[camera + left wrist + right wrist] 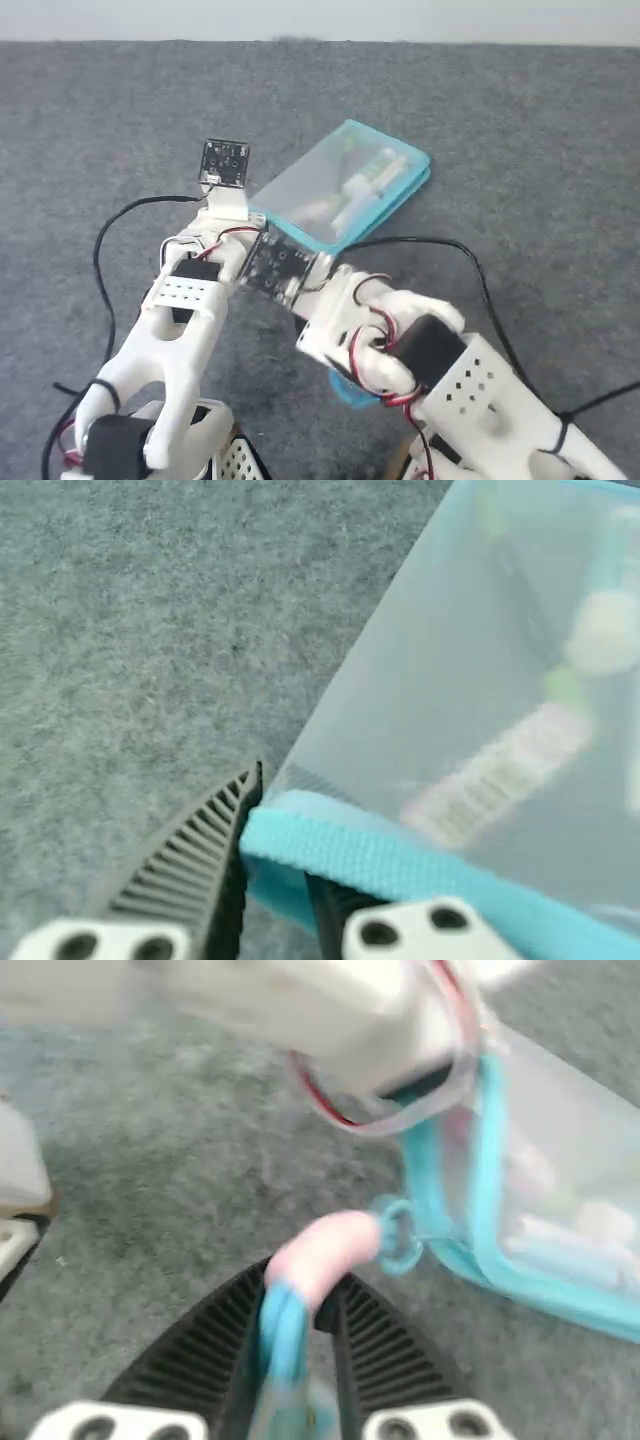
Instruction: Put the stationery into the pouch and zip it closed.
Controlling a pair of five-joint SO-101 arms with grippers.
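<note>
Since the white and green stationery (365, 185) lies inside the translucent plastic pouch with turquoise trim (345, 190), above centre of the high view on the grey carpeted tabletop (520, 120), only the zipping seems left. At the pouch's near end, the left claw (285, 860) pinches the turquoise edge and the right claw (300, 1295) is clamped on the turquoise cord of the zip pull. How far the zip is drawn, I cannot tell.

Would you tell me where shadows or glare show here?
High view: even light, faint shadows under the arms, no glare on the pouch. Left wrist view: its frosted wall hazes the stationery. Right wrist view: the white arm looks washed out.
</note>
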